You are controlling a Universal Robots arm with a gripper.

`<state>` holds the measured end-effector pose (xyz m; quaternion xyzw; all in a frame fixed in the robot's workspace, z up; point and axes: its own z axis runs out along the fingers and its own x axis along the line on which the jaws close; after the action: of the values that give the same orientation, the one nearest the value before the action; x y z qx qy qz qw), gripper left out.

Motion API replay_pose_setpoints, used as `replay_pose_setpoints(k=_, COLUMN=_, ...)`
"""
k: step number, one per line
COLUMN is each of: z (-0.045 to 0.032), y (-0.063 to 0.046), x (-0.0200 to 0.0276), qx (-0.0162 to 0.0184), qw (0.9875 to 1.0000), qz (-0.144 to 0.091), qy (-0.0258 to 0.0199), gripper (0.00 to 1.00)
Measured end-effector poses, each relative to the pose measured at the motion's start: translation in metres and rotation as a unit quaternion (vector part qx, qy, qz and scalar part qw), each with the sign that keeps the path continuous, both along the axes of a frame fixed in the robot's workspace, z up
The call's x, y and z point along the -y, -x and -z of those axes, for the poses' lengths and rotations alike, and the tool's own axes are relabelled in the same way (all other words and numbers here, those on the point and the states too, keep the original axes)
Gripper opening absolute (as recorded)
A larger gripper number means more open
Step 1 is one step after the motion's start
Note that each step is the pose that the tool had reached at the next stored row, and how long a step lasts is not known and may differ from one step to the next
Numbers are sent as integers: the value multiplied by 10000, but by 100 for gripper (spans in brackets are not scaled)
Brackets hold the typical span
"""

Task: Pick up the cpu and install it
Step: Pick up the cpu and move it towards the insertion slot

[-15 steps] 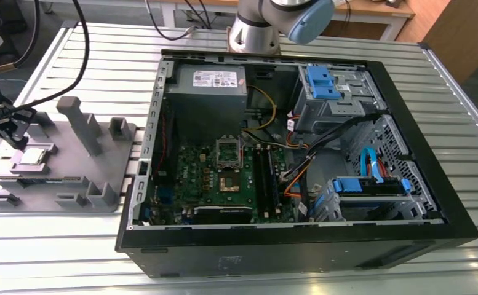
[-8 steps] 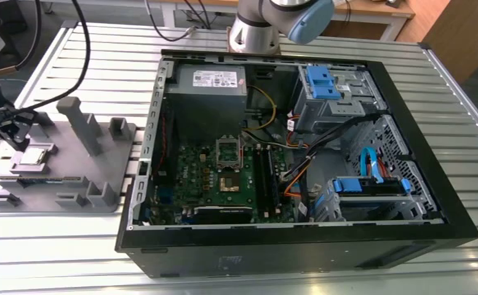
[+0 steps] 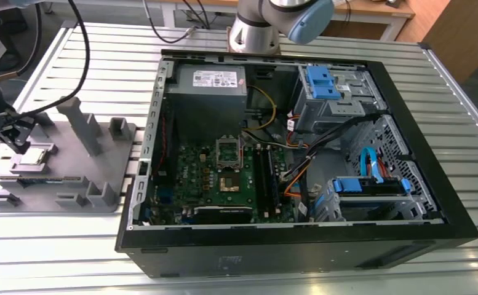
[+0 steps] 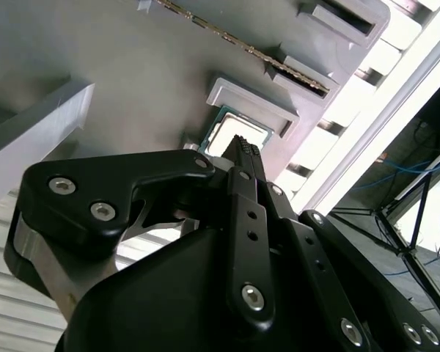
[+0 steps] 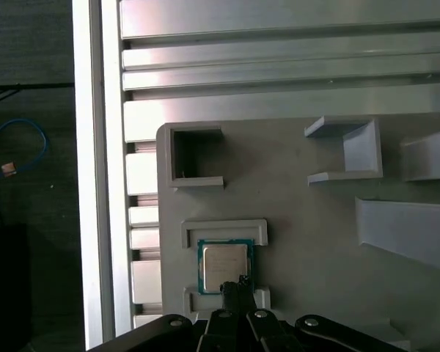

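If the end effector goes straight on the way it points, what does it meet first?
Probably the cpu, lying in the grey holder tray: the end effector is aimed at its edge. The gap between them is unclear.

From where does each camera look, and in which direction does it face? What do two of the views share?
Exterior view: off the arm, high up, looking down at the open computer case and grey tray; the arm and gripper show.
First wrist view: on the wrist, facing the tray squarely, with the cpu in its pocket; the gripper's tips show.
Second wrist view: on the wrist, looking slantwise along the gripper's body to the tray.
Shared: both wrist views show the cpu just beyond the gripper's tips.
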<state>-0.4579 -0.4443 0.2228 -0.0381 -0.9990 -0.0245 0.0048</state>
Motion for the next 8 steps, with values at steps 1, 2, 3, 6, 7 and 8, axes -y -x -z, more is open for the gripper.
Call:
replay_pose_setpoints(k=1, z=19, y=0, x=0, qx=0, qw=10000, qz=0, qy=0, gripper=11)
replay_pose_setpoints(k=2, z=36, y=1, x=0, qx=0, qw=10000, qz=0, qy=0, gripper=11)
replay_pose_setpoints(k=3, z=52, y=1, x=0, qx=0, qw=10000, qz=1, qy=0, gripper=11)
replay_pose_setpoints(k=6, z=85, y=1, x=0, qx=-1, qw=10000, qz=0, qy=0, gripper=11)
replay_pose_setpoints(k=7, z=85, y=1, x=0, qx=-1, qw=10000, qz=0, qy=0, gripper=11)
replay_pose_setpoints(k=8, z=85, y=1, x=0, qx=-1, qw=10000, qz=1, qy=1, gripper=11)
